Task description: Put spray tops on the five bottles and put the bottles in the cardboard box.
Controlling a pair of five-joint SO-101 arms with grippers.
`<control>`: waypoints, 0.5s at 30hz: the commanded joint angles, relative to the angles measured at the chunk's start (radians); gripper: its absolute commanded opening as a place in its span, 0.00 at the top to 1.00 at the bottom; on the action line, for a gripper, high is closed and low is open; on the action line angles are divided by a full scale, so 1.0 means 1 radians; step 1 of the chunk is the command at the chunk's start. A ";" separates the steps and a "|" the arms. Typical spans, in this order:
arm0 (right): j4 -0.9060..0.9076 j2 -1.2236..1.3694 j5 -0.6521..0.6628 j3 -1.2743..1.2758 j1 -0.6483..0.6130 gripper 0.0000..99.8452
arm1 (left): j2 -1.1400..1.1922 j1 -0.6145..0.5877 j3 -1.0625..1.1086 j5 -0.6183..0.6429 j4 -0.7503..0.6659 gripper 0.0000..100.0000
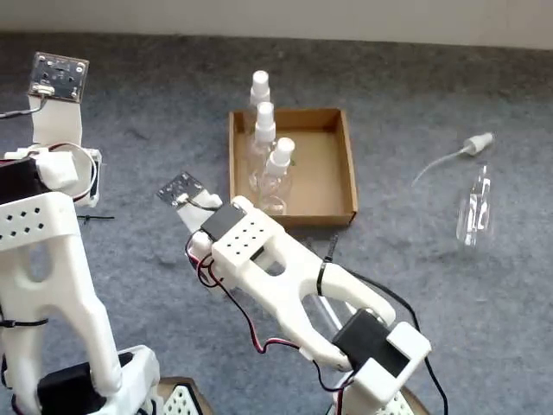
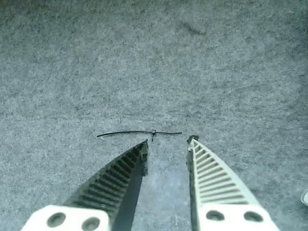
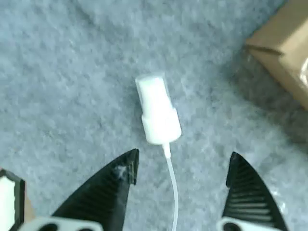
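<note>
Standing in box [image 1: 350, 169]: 3 capped bottles [image 1: 263, 130]; outside, 1 uncapped bottle [image 1: 475, 212], 2 tops [image 1: 478, 143] [image 3: 158, 113].

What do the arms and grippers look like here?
The left arm and right arm are white shells with black motors and perforated plates. Red and black cables trail beside the right arm; a black tie circles it. The left gripper has one black, one white ribbed finger; the right gripper has two black ones.

The white plastic spray top [image 3: 158, 113] looks blurred, and its thin tube [image 3: 172, 192] leaves the frame between the fingers of the right claw [image 3: 183, 156]. The brown cardboard box [image 3: 284, 43] is cropped to one corner. From above, the clear bottles [image 1: 262, 151] inside it overlap, bodies indistinct.
</note>
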 commanded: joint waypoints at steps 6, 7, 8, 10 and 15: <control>0.248 -0.331 0.232 -0.024 0.274 0.75 | -0.033 -0.007 0.045 -0.009 -0.017 0.87; 0.246 -0.358 0.264 0.013 0.311 0.75 | -0.033 -0.005 0.056 -0.009 -0.017 0.87; 0.229 -0.381 0.290 0.058 0.332 0.75 | -0.033 -0.004 0.067 -0.009 -0.017 0.87; 0.150 -0.410 0.318 0.173 0.355 0.75 | -0.033 0.001 0.076 -0.006 -0.017 0.87; -0.048 -0.401 0.327 0.420 0.446 0.75 | -0.033 0.008 0.077 -0.005 -0.009 0.87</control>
